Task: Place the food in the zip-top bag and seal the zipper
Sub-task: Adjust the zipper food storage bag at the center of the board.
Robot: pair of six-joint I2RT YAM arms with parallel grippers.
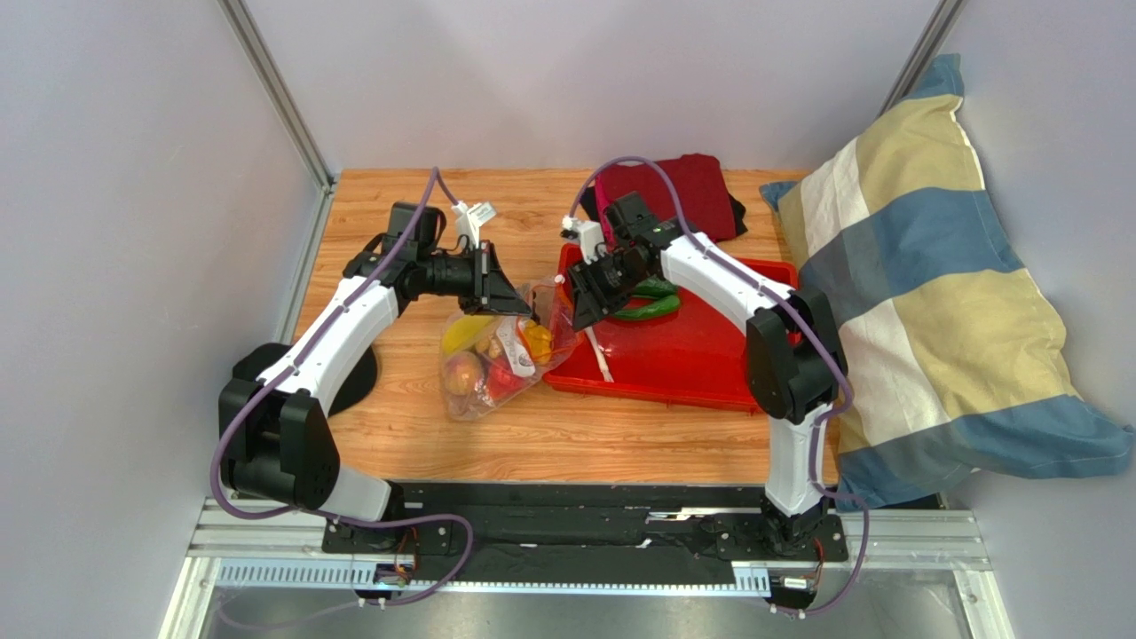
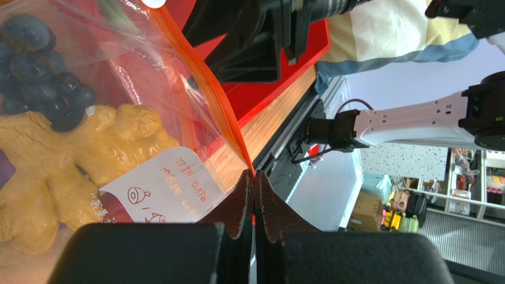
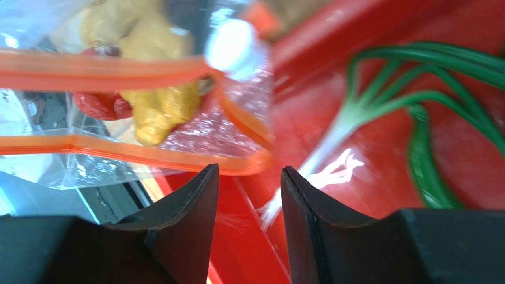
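The clear zip-top bag (image 1: pixel 496 357) lies on the wooden table, left of the red tray, with the food (image 1: pixel 488 360) inside it. In the left wrist view I see the dark grape bunch (image 2: pixel 44 71), the knobbly yellow piece (image 2: pixel 65 160) and the white label (image 2: pixel 169 186) through the plastic. My left gripper (image 1: pixel 514 296) (image 2: pixel 254 177) is shut on the red-orange zipper (image 2: pixel 204 83) at one end of the mouth. My right gripper (image 1: pixel 576 309) (image 3: pixel 249 174) is open just short of the zipper's other end (image 3: pixel 237 163). The mouth gapes there, its two strips (image 3: pixel 101 65) apart.
The red tray (image 1: pixel 694 353) holds a toy green onion (image 1: pixel 654 304) (image 3: pixel 415 100) under my right gripper. A dark red cloth (image 1: pixel 687 187) lies behind the tray. A striped pillow (image 1: pixel 934 293) fills the right side.
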